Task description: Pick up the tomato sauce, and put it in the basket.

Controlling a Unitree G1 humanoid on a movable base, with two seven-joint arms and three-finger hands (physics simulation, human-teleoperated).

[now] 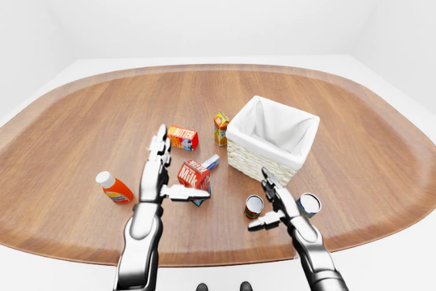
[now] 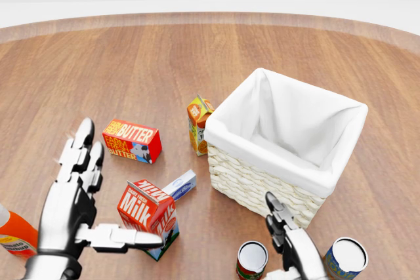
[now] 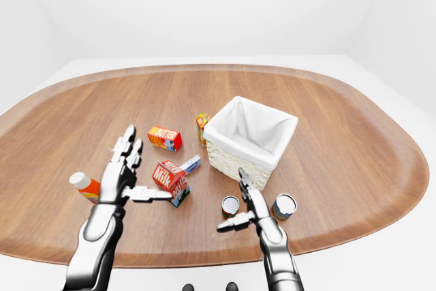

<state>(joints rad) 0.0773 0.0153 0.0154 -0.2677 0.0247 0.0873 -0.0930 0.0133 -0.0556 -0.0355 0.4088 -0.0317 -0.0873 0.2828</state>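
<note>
The tomato sauce can (image 2: 252, 260), red-labelled with an open-looking silver top, stands upright on the wooden table near the bottom of the head view, just below the basket (image 2: 252, 185). The basket is wicker with a white cloth liner and has nothing in it. My right hand (image 1: 262, 202) is open right beside the can, with the can between its raised fingers and its thumb; I cannot tell whether it touches. My left hand (image 2: 111, 191) is open and spread flat at the left, its thumb pointing at the milk carton (image 2: 147, 218).
A butter box (image 2: 131, 140), an orange juice carton (image 2: 199, 124) and a small blue-white box (image 2: 180, 185) lie left of the basket. An orange bottle (image 2: 13, 231) lies at the far left. A blue-labelled can (image 2: 344, 259) stands right of my right hand.
</note>
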